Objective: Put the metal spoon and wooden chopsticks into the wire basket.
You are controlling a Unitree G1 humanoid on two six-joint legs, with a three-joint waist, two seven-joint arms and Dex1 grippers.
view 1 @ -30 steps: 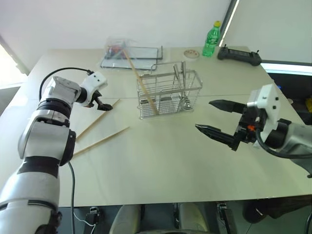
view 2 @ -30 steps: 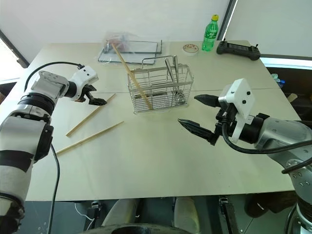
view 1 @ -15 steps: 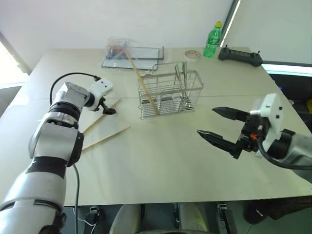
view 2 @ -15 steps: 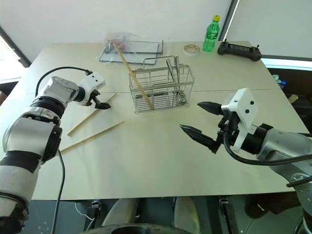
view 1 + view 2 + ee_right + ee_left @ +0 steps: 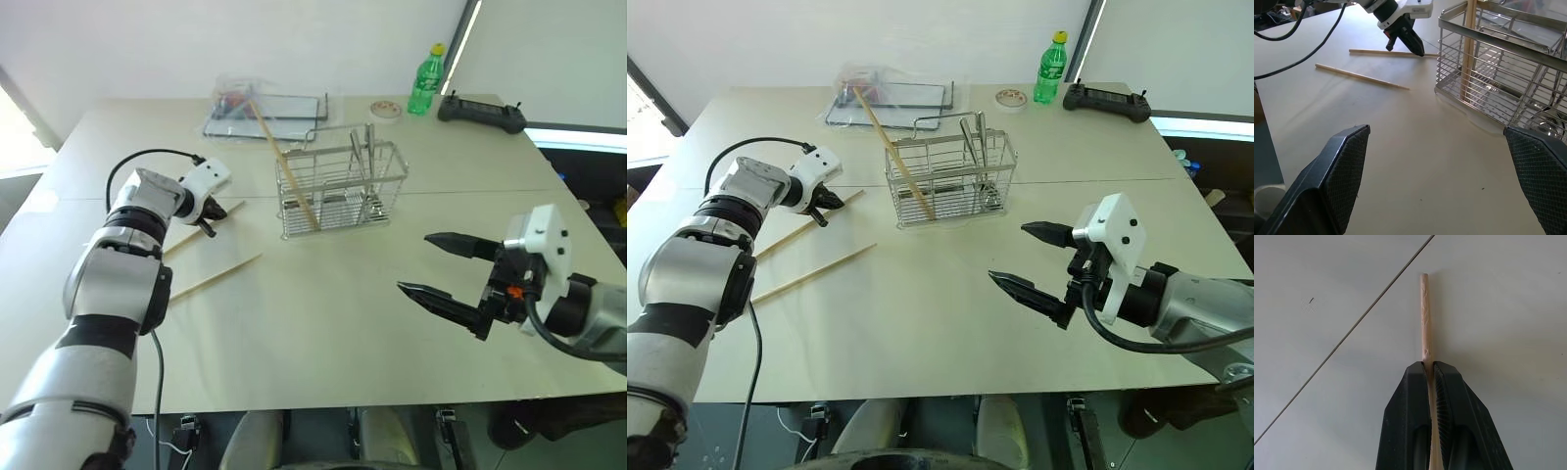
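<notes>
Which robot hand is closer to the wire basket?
Left. The left gripper sits just left of the basket, shut on a chopstick lying on the table. The right gripper hangs open, farther off toward the table's front right.

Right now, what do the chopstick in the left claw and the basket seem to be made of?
The chopstick looks like pale, unvarnished wood: matte, with faint grain. The wire basket looks like shiny metal, probably steel or chrome-plated: thin silver rods in a see-through grid, with bright glints.

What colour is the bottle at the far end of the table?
The bottle is green with a yellow cap, clearest in the right eye view.
</notes>
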